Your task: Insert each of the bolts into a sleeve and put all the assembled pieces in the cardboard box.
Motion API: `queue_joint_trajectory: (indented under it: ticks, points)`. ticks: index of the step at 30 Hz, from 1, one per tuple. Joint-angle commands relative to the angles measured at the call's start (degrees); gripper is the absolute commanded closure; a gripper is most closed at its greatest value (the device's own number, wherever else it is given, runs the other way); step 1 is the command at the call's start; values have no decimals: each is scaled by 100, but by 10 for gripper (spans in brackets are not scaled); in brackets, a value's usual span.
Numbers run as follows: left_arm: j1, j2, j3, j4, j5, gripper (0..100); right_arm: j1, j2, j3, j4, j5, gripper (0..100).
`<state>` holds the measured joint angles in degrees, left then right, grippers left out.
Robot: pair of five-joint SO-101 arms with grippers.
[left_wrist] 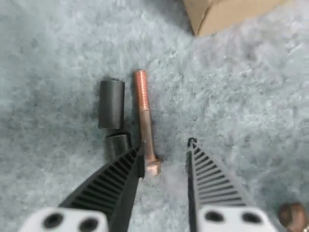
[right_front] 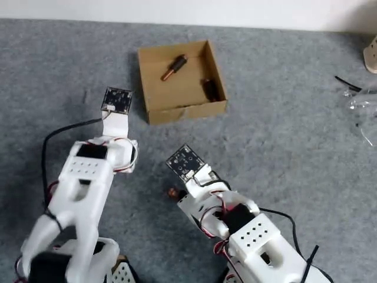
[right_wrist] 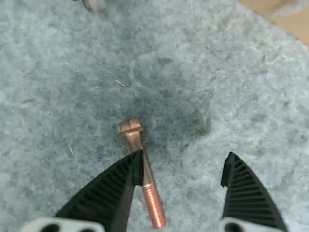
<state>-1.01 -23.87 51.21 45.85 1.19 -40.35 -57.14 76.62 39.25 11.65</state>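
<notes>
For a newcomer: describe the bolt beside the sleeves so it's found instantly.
Find the cardboard box, then the left tool near its corner. The copper bolt under that tool lies alongside two black sleeves; the other loose bolt lies alone.

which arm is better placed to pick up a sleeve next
Left, probably. The left arm has its open jaws right at two black sleeves and a copper bolt. The right arm has open jaws over a second bolt, farther from those sleeves.
</notes>
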Motion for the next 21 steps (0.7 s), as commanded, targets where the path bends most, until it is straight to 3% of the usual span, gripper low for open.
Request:
queue_joint_trajectory:
  ticks: [1,21]
  points:
    - [92,532,-558,-132,9,850,-31,-154,-22,-180,88,752]
    - [-426,2000,-1253,-132,26,850,-31,-154,-22,-180,114,752]
